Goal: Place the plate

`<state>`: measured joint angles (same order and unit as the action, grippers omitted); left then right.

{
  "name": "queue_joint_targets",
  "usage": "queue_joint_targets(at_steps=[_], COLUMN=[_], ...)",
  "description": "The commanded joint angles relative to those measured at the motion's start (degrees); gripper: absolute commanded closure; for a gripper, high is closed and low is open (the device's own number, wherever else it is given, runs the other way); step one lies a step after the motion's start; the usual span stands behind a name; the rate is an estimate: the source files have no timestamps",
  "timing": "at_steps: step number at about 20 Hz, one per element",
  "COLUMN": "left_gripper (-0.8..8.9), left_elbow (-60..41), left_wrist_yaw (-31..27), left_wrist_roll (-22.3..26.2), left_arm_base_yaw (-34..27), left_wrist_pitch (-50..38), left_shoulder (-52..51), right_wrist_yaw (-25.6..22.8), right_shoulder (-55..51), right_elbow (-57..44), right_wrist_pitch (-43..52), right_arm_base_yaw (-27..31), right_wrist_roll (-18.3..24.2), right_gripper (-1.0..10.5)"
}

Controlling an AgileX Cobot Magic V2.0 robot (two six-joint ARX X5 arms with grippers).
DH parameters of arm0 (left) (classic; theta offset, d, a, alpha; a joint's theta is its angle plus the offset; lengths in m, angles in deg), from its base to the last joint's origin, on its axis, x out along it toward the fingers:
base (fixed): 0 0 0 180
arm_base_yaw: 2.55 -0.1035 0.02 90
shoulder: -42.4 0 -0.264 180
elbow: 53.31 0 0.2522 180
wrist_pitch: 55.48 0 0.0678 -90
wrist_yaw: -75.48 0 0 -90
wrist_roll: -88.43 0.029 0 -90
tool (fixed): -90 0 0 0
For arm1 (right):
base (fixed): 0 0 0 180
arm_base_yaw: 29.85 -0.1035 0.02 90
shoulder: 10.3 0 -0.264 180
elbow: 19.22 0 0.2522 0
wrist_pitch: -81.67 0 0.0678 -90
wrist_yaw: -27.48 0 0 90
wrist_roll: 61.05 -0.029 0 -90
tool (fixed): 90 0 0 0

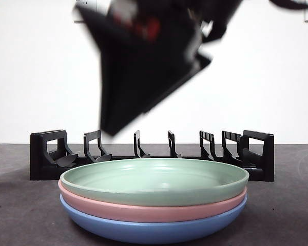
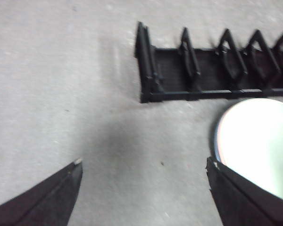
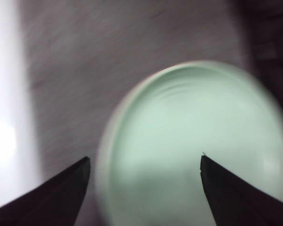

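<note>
A: Green plate (image 1: 154, 180)?
B: Top of a stack, on a pink plate (image 1: 153, 210) and a blue plate (image 1: 153, 228), on the table (image 1: 20, 215).
A: Rack (image 1: 46, 154)?
B: Black, at twelve o'clock behind the stack.
A: Grippers?
B: Right gripper (image 3: 144, 162) above the green plate, jaws spread, empty. Left gripper (image 2: 144, 165) over bare table, likewise spread.

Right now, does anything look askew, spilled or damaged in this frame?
Nothing stands out. The green plate sits squarely on the pink plate and blue plate, in front of the empty black rack. Both the left gripper and right gripper are open, holding nothing.
</note>
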<state>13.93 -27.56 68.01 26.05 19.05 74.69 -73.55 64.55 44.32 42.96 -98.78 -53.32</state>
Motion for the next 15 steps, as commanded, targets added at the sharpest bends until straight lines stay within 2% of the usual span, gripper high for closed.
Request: queue_joint_targets(at_steps=[1,11,15], left_gripper=[4.03,4.07,4.07], left_elbow=[0.81,0.79,0.81], left_wrist_yaw=[-0.87,-2.64,-2.60], left_wrist_roll=[-0.17,-0.37,-0.39], left_arm_base_yaw=[0.13,0.13,0.13], left_wrist_pitch=[-1.38,-3.89,-3.34], left_shoulder=[0.24,0.24,0.24], right_wrist_yaw=[-2.45,-1.01,-1.03], right_shoulder=[-2.60,-16.37,-17.68], right_elbow=[0.79,-1.36,-1.36], right_wrist_pitch=[0.39,-4.33,-5.01], right_arm_base_yaw=[5.14,38.14,42.99], right_wrist_roll=[-3.48,-2.97,-3.08], right_gripper=[5.8,5.8,5.8])
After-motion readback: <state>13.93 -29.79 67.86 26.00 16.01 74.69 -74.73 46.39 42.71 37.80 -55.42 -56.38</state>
